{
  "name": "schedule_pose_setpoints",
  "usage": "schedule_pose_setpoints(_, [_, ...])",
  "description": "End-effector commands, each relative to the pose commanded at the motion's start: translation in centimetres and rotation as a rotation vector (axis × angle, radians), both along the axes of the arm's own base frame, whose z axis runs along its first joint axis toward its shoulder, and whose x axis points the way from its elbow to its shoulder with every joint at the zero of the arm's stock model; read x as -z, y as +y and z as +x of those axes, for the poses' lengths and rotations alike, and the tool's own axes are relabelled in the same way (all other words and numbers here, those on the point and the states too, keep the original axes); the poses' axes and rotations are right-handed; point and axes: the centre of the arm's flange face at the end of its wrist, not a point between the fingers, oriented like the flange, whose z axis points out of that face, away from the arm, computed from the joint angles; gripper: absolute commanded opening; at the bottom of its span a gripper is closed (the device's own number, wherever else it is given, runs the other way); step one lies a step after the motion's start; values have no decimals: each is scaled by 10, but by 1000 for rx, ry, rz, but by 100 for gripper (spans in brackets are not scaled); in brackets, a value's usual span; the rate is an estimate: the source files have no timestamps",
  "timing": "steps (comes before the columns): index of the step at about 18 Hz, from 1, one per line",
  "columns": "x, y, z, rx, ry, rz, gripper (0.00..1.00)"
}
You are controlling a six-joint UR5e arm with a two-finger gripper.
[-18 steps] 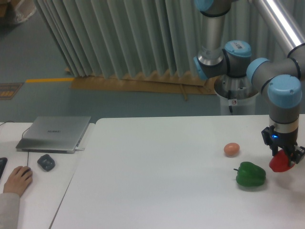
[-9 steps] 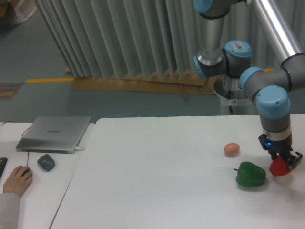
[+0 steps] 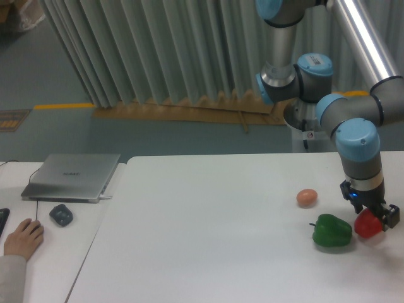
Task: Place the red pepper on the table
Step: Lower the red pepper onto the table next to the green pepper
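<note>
Black, blocky gripper [image 3: 370, 216] hangs from a grey-and-blue arm [image 3: 358, 142], fingers opening around the pepper [image 3: 368, 224] from above. Pepper: small, glossy red, rounded, a bit smaller than the green one; top half partly hidden by the fingers. It is over the table [image 3: 208, 233] near the right edge; can't tell whether it touches or hangs above it.

Green pepper [image 3: 332, 231] lies at approx. 9 o'clock from the red one, just beside it, lumpy w/ a shiny skin and a short dark stem pointing left. Egg [image 3: 307, 197], matte orange-brown, smooth oval, rests at approx. 10 o'clock from the gripper, near but apart from the green pepper.

Table is plain white, flat, matte, w/ a rounded back-left corner. A narrower white desk [image 3: 44, 252] abuts its left side. On it: closed grey metal laptop [image 3: 72, 176], a dark rounded mouse [image 3: 61, 214] in front of it, and a person's hand [image 3: 23, 235] at the front-left edge.

Behind, pale pleated curtain [image 3: 158, 50] w/ vertical folds hangs over a blue-grey floor [image 3: 57, 132].
</note>
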Motion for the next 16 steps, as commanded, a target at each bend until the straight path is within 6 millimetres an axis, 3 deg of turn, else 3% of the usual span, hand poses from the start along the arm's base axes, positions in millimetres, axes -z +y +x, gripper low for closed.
schedule_pose_setpoints(6, [-8,1,4,9,0,14,100])
schedule_pose_setpoints(11, [-45,11,-3,10,39,86,100])
schedule_pose_setpoints(16, [-46,14,-1,6,5,131,100])
